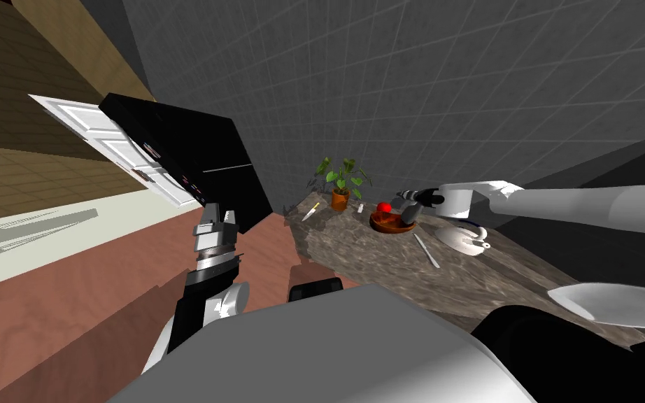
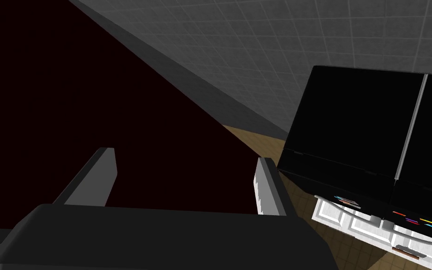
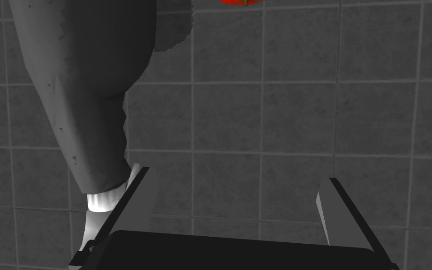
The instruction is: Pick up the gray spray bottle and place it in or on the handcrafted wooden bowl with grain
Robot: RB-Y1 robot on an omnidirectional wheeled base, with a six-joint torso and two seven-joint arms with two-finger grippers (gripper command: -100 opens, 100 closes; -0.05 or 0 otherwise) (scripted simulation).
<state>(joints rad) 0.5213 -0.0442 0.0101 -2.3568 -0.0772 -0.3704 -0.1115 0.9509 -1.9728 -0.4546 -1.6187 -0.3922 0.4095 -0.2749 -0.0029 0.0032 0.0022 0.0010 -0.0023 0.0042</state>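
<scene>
The gray spray bottle (image 1: 409,211) leans in the brown wooden bowl (image 1: 388,225) on the stone counter, next to a red fruit (image 1: 384,207). My right gripper (image 1: 406,195) hovers just above the bowl, reaching in from the right. In the right wrist view the right gripper (image 3: 234,187) is open with nothing between its fingers. The spray bottle (image 3: 88,93) lies outside the gap, its white neck against the outer side of one finger (image 3: 137,192). My left gripper (image 1: 215,222) is raised at the left, away from the counter, and in its wrist view the left gripper (image 2: 185,164) is open and empty.
On the counter (image 1: 384,273) are a potted plant (image 1: 341,183), a small knife (image 1: 310,211), a white teapot (image 1: 462,238) and a long utensil (image 1: 426,250). A black fridge (image 1: 188,161) and a white door (image 1: 115,143) stand to the left. A gray tiled wall rises behind.
</scene>
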